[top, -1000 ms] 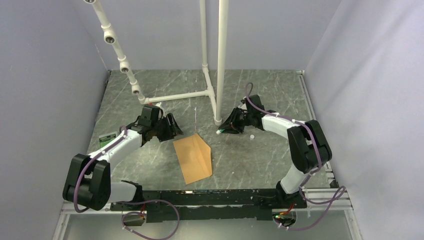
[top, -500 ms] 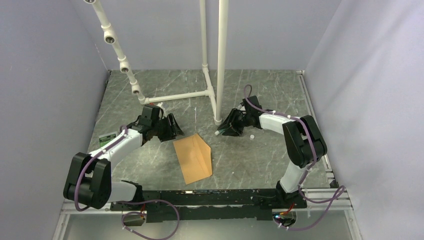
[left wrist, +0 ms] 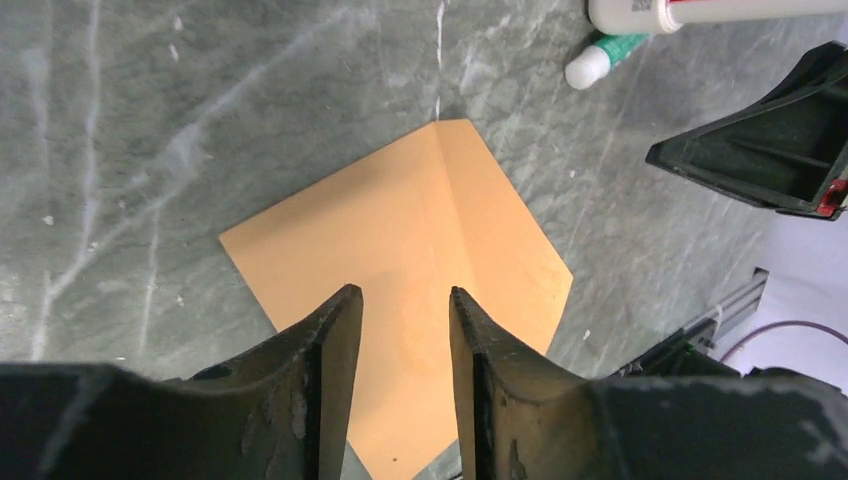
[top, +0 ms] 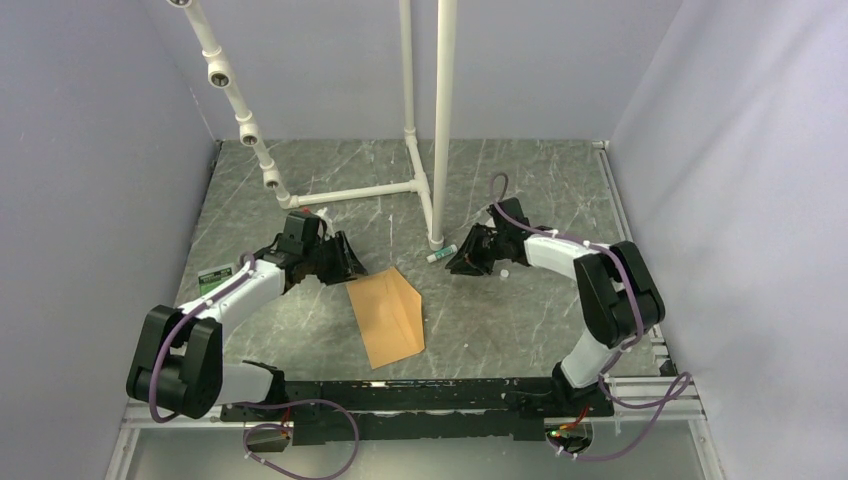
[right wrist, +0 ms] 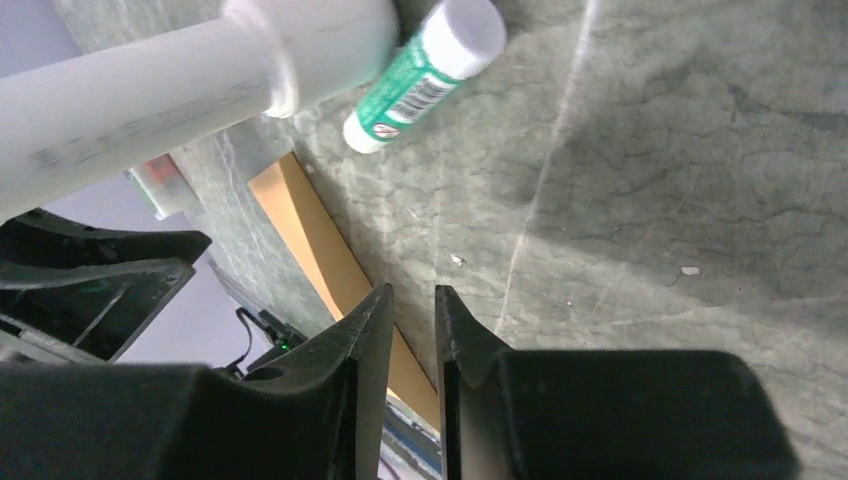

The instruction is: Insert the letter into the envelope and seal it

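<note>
On table [top: 300, 190]: one envelope [left wrist: 420, 230], one glue stick [right wrist: 420, 80]; left fingers [left wrist: 335, 350], right fingers [right wrist: 365, 350] parted, apparently empty.

The tabletop [top: 540, 180] has a dark grey-green stone pattern with pale veins. On it stands a frame of white pipes [top: 443, 120]: two upright ones, two lying along the surface, and a slanted one with joints at the back left. A glue stick [top: 440, 256], green and white, lies just beside the foot of the nearer upright pipe. A small white piece [top: 505, 272] lies to its right, apart from it. A small green card [top: 213, 277] lies near the left edge. Pale lilac walls [top: 100, 150] close three sides.
</note>
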